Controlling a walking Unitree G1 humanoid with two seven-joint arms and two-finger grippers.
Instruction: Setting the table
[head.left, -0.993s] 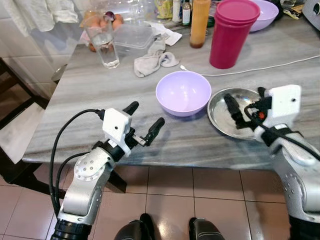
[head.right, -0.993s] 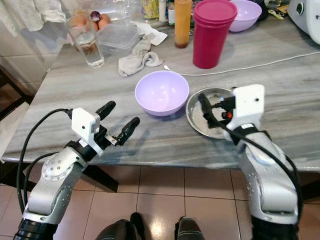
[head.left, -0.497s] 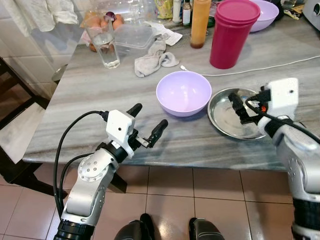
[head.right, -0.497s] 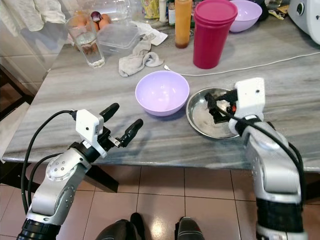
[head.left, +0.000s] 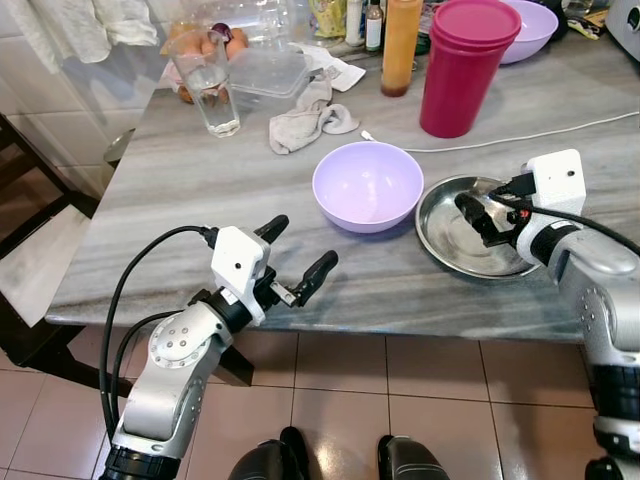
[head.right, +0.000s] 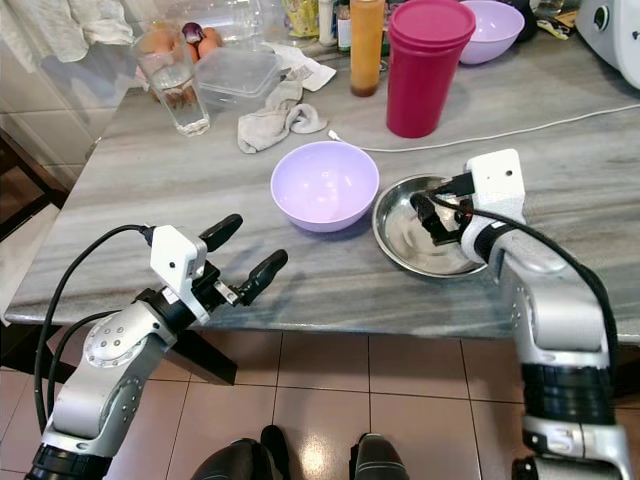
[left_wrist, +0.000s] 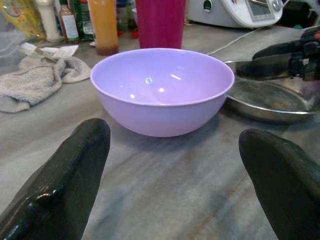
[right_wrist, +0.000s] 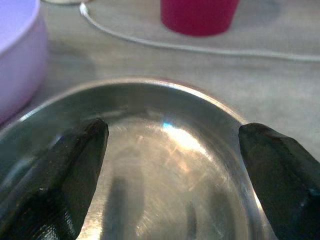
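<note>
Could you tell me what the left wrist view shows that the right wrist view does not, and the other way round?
Left wrist view: the whole purple bowl, a grey cloth, an orange bottle, a white appliance, the right gripper over the dish, and the open left gripper.

Right wrist view: the steel dish's inside close up.

Both: the steel dish, the bowl, the red tumbler and a white cable.

No text, label, brand, number or sign can be read on anything here.
</note>
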